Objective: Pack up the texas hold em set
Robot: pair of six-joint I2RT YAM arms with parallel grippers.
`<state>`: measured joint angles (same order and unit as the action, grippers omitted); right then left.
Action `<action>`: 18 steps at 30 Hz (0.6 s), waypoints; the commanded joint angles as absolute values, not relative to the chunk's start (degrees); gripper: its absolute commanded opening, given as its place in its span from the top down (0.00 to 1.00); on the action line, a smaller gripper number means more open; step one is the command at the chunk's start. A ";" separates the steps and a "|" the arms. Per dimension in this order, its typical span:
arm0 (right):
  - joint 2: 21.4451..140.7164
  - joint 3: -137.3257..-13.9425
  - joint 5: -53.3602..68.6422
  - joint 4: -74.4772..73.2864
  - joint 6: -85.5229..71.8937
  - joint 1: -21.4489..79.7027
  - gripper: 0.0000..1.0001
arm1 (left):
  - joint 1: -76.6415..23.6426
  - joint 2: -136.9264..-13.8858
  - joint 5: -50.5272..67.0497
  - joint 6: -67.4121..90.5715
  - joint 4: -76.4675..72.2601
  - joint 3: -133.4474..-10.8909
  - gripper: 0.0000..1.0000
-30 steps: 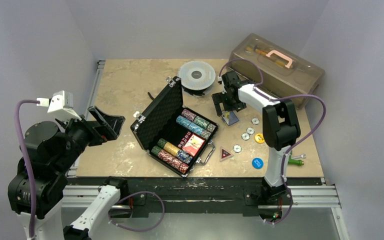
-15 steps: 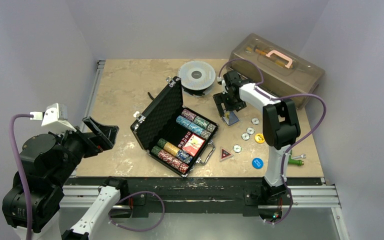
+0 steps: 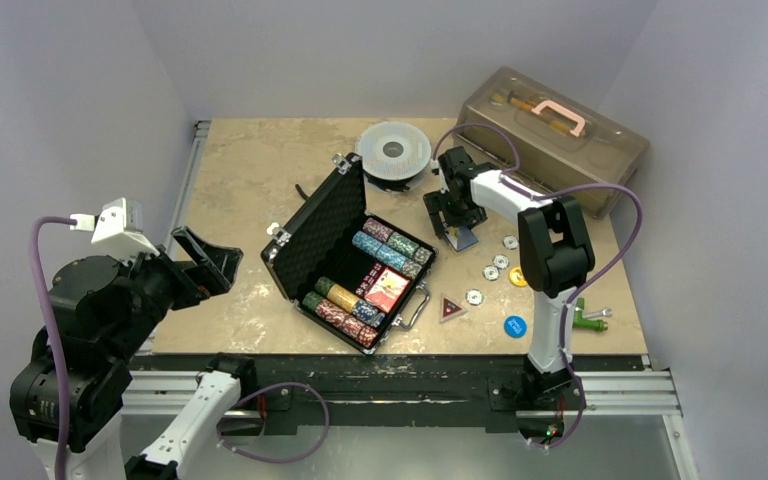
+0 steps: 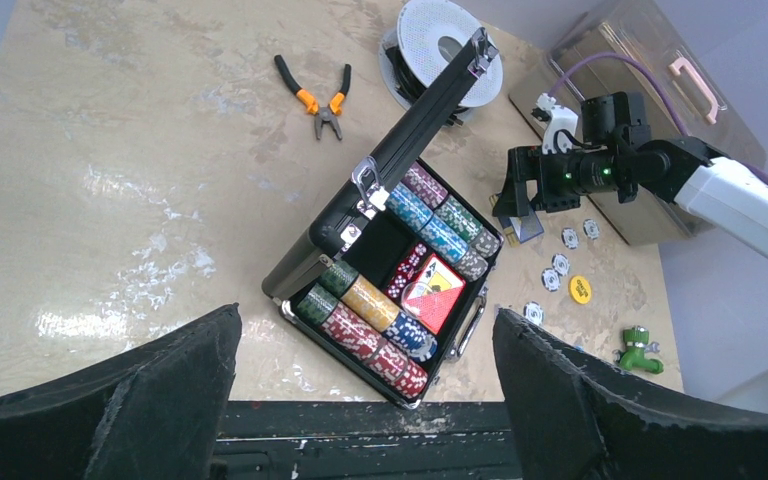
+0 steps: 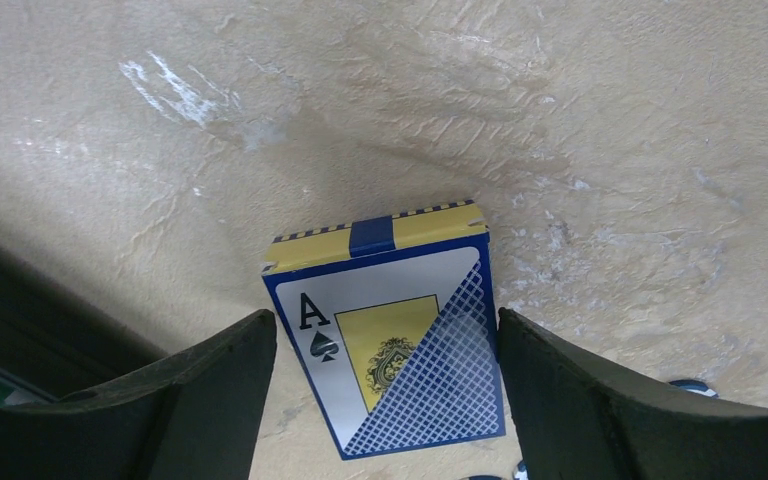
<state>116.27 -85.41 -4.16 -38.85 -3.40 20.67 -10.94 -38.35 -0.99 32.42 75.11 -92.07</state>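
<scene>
The black briefcase [image 3: 352, 262] lies open at mid-table with its lid [image 3: 322, 222] up. Rows of poker chips [image 3: 390, 246] and a red card deck [image 3: 387, 289] sit inside; it also shows in the left wrist view [image 4: 390, 290]. A blue card deck [image 3: 461, 238] lies flat on the table to its right. My right gripper [image 3: 453, 224] is open and low over the deck, one finger on each side of it [image 5: 390, 330]. Loose chips [image 3: 500, 262], a yellow disc [image 3: 518, 277] and a blue disc [image 3: 515, 325] lie further right. My left gripper [image 3: 205, 262] is open and empty, high over the table's left edge.
A translucent brown toolbox [image 3: 555, 135] with a pink handle stands at the back right. A round grey spool [image 3: 393, 150] sits behind the lid, with orange-handled pliers [image 4: 320, 95] beside it. A red triangular piece [image 3: 450, 308] and a green fitting [image 3: 590, 321] lie near the front right.
</scene>
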 commanded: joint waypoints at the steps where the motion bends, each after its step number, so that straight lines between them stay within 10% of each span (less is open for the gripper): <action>1: 115.36 -84.44 -5.28 -37.38 -4.70 20.82 0.26 | -10.63 -38.36 -0.26 33.17 74.24 -91.51 0.08; 18: 105.01 -88.95 -12.82 -44.74 -19.42 20.76 0.83 | -10.63 -38.83 3.27 30.49 75.04 -92.05 0.10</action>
<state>113.97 -84.29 -8.16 -40.21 -11.03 20.73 -10.94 -38.33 1.85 32.08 75.18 -91.33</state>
